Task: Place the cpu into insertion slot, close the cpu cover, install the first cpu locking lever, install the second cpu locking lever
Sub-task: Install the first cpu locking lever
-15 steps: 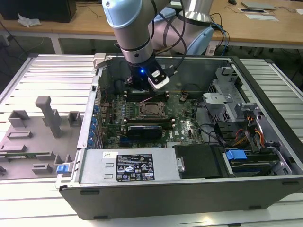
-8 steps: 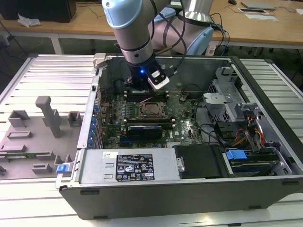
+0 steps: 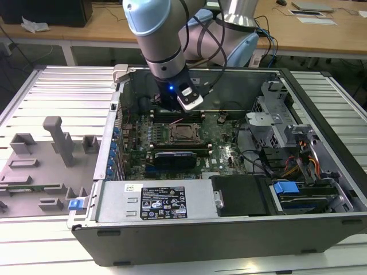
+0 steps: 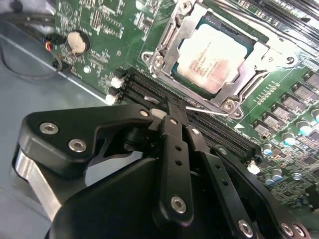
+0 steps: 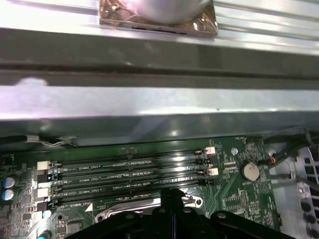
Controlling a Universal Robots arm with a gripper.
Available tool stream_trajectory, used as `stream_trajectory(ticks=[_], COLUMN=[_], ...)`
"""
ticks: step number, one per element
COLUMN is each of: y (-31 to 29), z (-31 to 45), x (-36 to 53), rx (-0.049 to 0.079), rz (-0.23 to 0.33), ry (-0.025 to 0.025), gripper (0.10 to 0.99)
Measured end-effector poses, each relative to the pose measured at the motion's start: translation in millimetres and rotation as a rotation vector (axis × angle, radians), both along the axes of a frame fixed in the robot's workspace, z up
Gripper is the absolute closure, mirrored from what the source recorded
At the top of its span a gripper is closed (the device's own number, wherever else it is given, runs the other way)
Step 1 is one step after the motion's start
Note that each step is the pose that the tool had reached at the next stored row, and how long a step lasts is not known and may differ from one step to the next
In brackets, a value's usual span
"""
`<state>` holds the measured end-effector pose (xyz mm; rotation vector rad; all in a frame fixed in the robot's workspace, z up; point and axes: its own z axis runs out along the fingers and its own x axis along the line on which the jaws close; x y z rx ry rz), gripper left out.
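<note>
You see the arm [image 3: 157, 40] reaching down from above into the open computer case [image 3: 229, 235]. Its wrist is turned steeply downward over the green motherboard [image 4: 99, 25]. The gripper [image 4: 172, 110] has its tips low over the black memory slots [image 5: 129, 172], just beside the socket. Its black fingers [image 4: 174, 149] are drawn together, with only a narrow line between them. A thin silvery locking lever [image 4: 207, 110] slants up from the socket's corner over the memory slots, and its end is right next to the fingertips. You cannot tell whether the lever is pinched or only touched. The cpu [image 4: 212, 59] sits flat inside the insertion slot [image 4: 232, 31], with its grey metal top facing up. The cpu cover [image 4: 167, 45] lies down around the chip, which shows through the window. In both wrist views a round coin battery [image 5: 249, 171] stands on the board near the ends of the memory slots.
</note>
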<state>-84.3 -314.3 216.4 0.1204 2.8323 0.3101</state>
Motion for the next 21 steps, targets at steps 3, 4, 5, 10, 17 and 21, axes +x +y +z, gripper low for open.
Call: stream_trajectory(ticks=[3, 4, 5, 10, 17, 21], y=[0.7, 1.4, 1.7, 5.1, 9.4, 10.6], z=[-1.1, -1.6, -1.9, -3.4, -5.2, -6.1], x=[-0.1, -0.1, -0.1, -0.2, -0.2, -0.3], rx=[0.0, 0.0, 0.0, 0.0, 0.0, 0.0], rz=[-0.017, -0.023, -0.027, -0.049, -0.087, -0.105], ry=[0.0, 0.0, 0.0, 0.0, 0.0, 0.0], gripper=[0.98, 0.98, 0.98, 0.98, 0.98, 0.98])
